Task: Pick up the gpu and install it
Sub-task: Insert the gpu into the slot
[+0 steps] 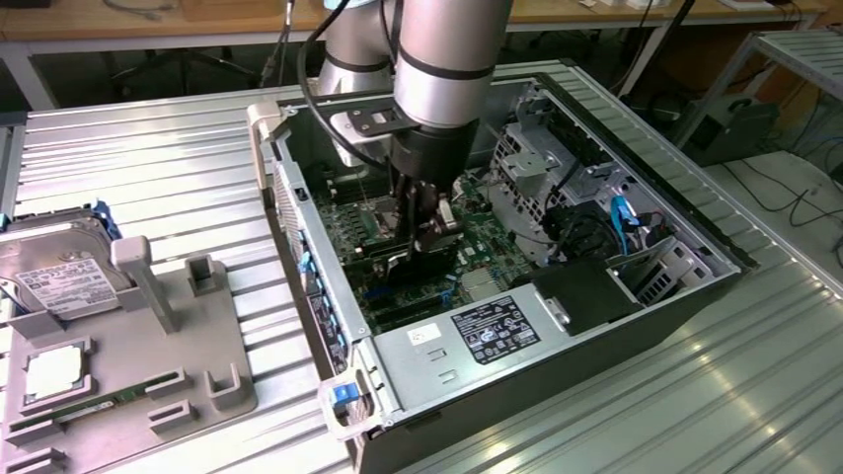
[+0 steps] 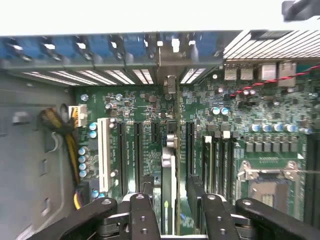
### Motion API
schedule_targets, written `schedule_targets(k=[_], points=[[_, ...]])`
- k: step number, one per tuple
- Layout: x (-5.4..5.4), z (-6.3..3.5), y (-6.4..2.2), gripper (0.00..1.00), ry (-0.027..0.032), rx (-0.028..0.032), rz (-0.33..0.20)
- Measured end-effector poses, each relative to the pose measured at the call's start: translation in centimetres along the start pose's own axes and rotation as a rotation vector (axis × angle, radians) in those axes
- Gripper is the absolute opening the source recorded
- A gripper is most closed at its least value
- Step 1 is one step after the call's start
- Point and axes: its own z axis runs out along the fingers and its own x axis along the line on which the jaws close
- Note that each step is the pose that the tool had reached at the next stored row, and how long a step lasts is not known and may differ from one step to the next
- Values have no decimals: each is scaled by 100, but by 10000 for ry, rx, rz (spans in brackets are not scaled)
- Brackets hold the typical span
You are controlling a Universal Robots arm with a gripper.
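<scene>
Arm (image 1: 441,69) reaching straight down, gripper (image 2: 172,210) fingers parted, pointing downward

The gpu (image 2: 170,185) stands on edge inside the open computer case (image 1: 633,296), upright on the green motherboard (image 2: 145,150). In the wrist view it is seen edge-on: a thin green board with a black and silver block along one side and a silver metal end bracket (image 2: 170,85) reaching the slotted rear wall of the case. It sits among the black expansion slots (image 2: 136,155), in line with them. In the exterior view it appears as a dark upright card (image 1: 428,259) near the middle of the motherboard.
</scene>
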Motion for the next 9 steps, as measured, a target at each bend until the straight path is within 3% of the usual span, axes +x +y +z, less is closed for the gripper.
schedule_targets(k=[5, 6, 8, 9], points=[[2, -51, 0, 39, -1, 18, 0], [2, -51, 0, 33, -1, 18, 1], [2, -51, 0, 33, 0, 17, 0], [2, -52, 0, 26, 1, 17, 0]])
